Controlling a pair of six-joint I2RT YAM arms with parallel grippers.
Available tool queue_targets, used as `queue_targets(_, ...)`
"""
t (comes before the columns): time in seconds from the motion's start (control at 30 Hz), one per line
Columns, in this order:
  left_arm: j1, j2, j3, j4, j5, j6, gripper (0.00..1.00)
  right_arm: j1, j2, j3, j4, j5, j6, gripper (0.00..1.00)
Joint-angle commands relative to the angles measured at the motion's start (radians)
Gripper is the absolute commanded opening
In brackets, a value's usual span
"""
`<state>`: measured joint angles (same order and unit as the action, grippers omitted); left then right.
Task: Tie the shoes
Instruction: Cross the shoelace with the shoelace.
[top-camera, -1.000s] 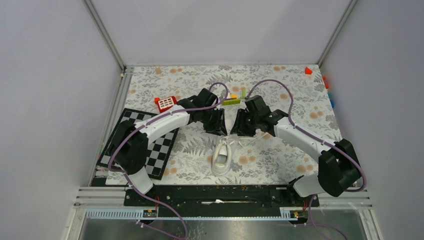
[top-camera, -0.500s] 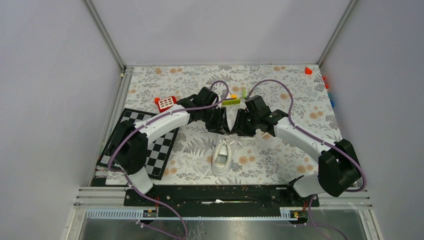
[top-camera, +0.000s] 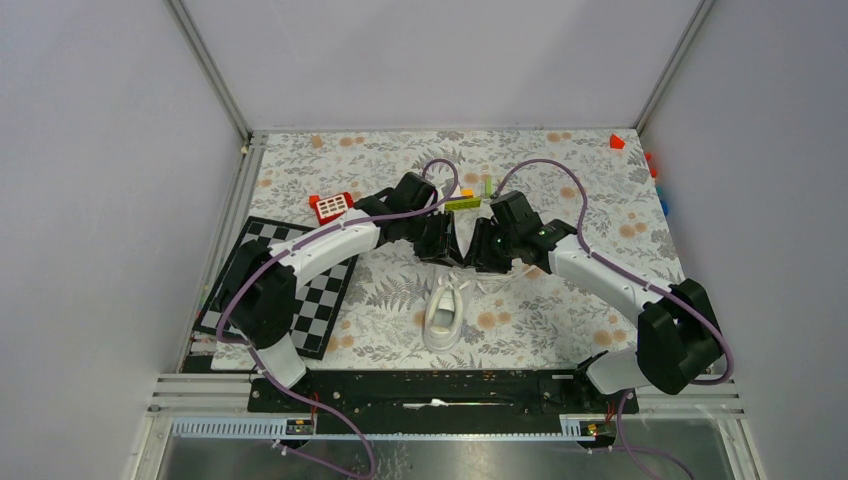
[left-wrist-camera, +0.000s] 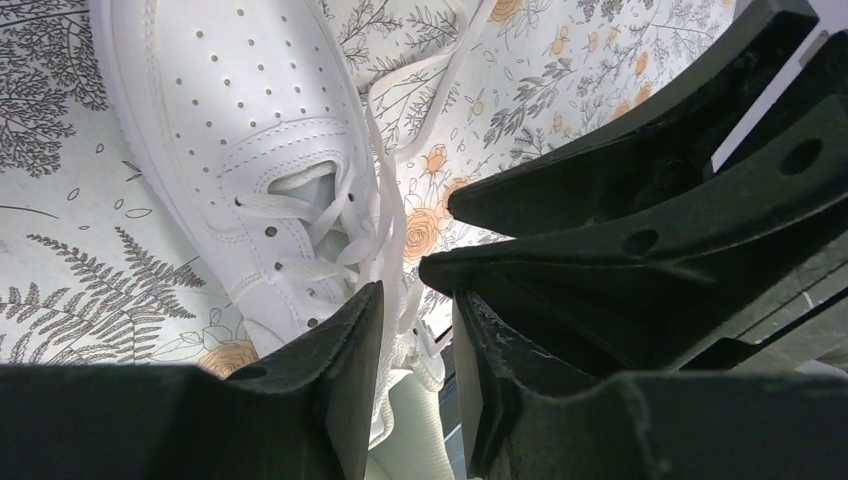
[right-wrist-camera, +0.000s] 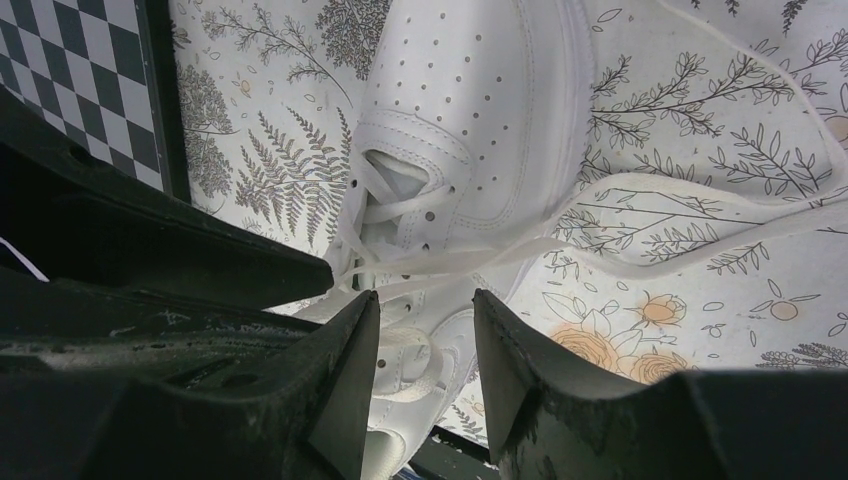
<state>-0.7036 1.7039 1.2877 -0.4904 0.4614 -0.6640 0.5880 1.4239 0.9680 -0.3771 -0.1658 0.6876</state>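
Note:
The white shoe (top-camera: 443, 315) lies on the flowered table cover with its heel toward the arm bases. Both grippers hang close together over its far end. My left gripper (top-camera: 447, 255) is open by a narrow gap (left-wrist-camera: 418, 295), and one white lace strand (left-wrist-camera: 388, 215) runs down from the eyelets into that gap without being pinched. My right gripper (top-camera: 478, 258) is open wider (right-wrist-camera: 425, 297) above the shoe's toe end. A taut lace (right-wrist-camera: 520, 250) crosses just ahead of its tips and trails out in a loop (right-wrist-camera: 680, 190) on the table. The right fingers (left-wrist-camera: 640, 235) crowd the left wrist view.
A black-and-white chessboard mat (top-camera: 300, 290) lies left of the shoe. A red toy (top-camera: 331, 206) and green and yellow blocks (top-camera: 462, 202) sit just beyond the grippers. A red block (top-camera: 617, 141) is in the far right corner, and coloured bits (top-camera: 660, 185) lie by the right wall.
The left gripper has slid right until it almost meets the right gripper above the shoe's far end, and its jaws have narrowed slightly. The shoe has not moved.

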Motion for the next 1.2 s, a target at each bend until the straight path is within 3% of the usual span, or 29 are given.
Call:
queue_targets(0.0, -0.004, 0.005, 0.03, 0.001, -0.052, 0.011, 0.34, 0.003, -0.038, 0.003, -0.008, 0.017, 0.006, 0.47)
queue_targets(0.37, -0.031, 0.047, 0.066, -0.068, -0.021, 0.057, 0.33, -0.003, -0.065, -0.015, -0.022, 0.044, 0.009, 0.48)
queue_targets(0.53, -0.031, 0.043, 0.074, -0.08, -0.055, 0.054, 0.07, -0.012, -0.084, -0.02, -0.029, 0.049, 0.012, 0.49)
queue_targets(0.63, -0.033, 0.012, 0.078, -0.076, -0.095, 0.052, 0.01, -0.012, -0.088, -0.017, -0.032, 0.044, 0.012, 0.49)
queue_targets(0.9, -0.023, -0.068, 0.086, -0.091, -0.159, 0.08, 0.0, -0.011, -0.109, -0.039, -0.003, 0.033, 0.05, 0.5)
queue_targets(1.17, -0.015, -0.127, 0.029, -0.006, -0.123, 0.078, 0.0, -0.014, -0.147, -0.098, 0.069, 0.049, 0.148, 0.5)
